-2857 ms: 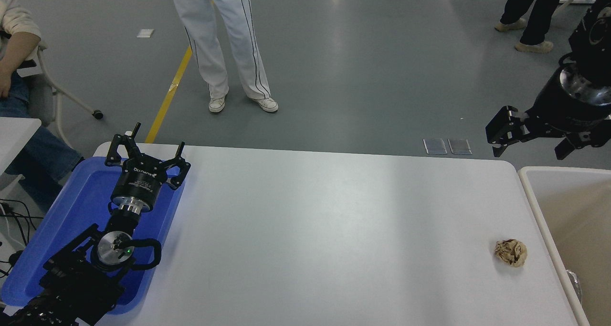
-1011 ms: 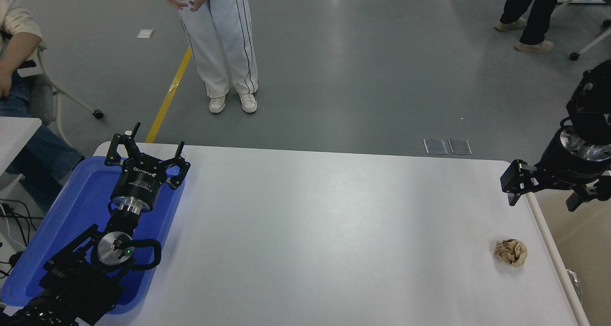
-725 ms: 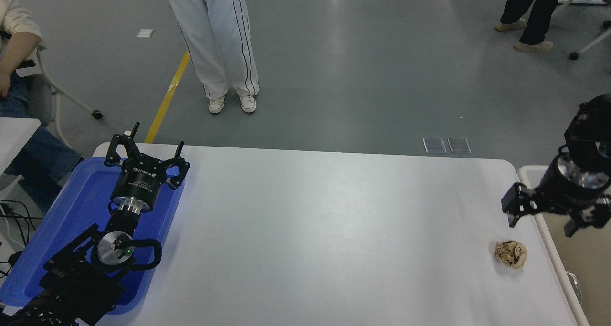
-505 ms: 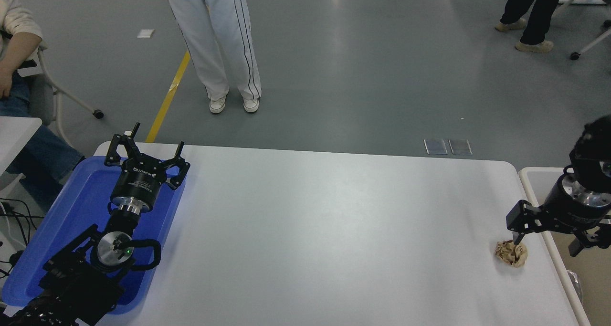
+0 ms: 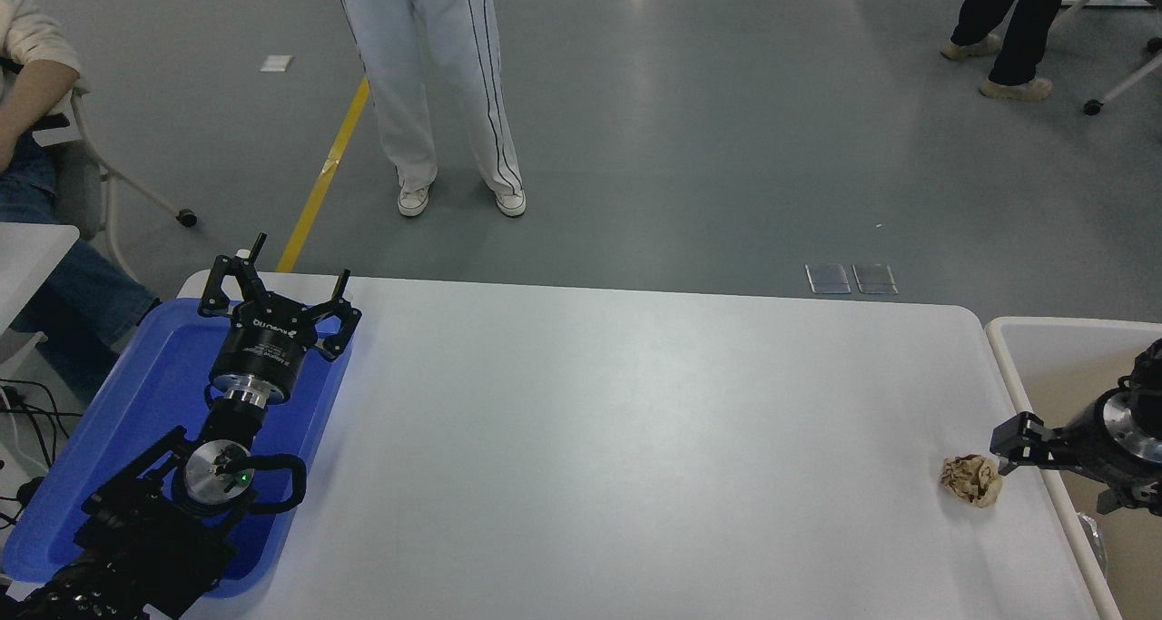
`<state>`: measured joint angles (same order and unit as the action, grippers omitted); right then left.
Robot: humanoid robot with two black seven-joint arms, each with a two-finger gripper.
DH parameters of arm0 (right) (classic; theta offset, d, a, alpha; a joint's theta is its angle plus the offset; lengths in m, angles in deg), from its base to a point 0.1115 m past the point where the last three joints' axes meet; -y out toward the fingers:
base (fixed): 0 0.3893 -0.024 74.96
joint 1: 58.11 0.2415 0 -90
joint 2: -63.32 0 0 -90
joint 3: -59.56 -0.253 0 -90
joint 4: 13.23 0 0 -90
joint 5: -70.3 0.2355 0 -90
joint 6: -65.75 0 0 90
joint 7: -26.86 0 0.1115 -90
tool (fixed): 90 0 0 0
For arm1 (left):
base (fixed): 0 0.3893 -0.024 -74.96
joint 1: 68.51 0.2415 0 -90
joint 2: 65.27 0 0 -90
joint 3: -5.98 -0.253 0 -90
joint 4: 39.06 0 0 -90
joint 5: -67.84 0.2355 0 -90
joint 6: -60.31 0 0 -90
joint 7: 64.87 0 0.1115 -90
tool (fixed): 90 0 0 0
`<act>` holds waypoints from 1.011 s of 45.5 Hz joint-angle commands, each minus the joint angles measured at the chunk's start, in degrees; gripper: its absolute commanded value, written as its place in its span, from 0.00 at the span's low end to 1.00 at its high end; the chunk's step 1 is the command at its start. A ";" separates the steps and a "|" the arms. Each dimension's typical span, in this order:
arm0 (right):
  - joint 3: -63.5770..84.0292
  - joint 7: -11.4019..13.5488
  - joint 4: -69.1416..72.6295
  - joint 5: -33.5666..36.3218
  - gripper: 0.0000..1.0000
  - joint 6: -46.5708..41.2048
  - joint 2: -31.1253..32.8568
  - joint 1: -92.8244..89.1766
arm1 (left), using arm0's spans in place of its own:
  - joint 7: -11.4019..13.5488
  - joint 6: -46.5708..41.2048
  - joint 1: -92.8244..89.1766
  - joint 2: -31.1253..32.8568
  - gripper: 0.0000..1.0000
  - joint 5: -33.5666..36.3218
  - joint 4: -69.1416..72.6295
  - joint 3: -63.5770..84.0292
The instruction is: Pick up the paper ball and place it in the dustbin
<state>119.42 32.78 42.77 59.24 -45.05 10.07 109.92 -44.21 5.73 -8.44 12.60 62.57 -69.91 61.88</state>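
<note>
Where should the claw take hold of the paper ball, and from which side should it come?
Probably across the middle of the paper ball, coming from its right, where the right claw is already open. The ball lies free on the table, crumpled, so any pair of opposite sides should hold.

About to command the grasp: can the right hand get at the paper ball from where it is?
Probably yes. The right hand is open beside the paper ball, nothing between them; only the dustbin rim lies below its wrist.
</note>
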 commanded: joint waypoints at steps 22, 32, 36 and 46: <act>-9.67 -0.03 -5.28 -0.46 1.00 6.56 -4.93 -8.50 | 0.00 0.09 0.04 0.00 1.00 0.00 0.00 0.09; -10.03 -0.03 -10.20 -0.55 1.00 6.56 -6.86 -12.10 | 0.00 0.09 -0.04 0.00 1.00 0.00 0.00 0.09; -10.64 -0.03 -11.08 -0.55 1.00 6.56 -7.21 -13.25 | 0.00 0.09 0.04 0.00 1.00 0.00 0.00 0.09; -11.70 0.15 -11.17 -0.55 1.00 6.65 -7.56 -13.87 | 0.00 0.09 -0.04 0.00 1.00 0.00 0.00 0.00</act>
<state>108.87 32.75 32.95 58.71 -38.61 3.53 97.70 -44.21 5.85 -8.47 12.60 62.57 -69.91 61.94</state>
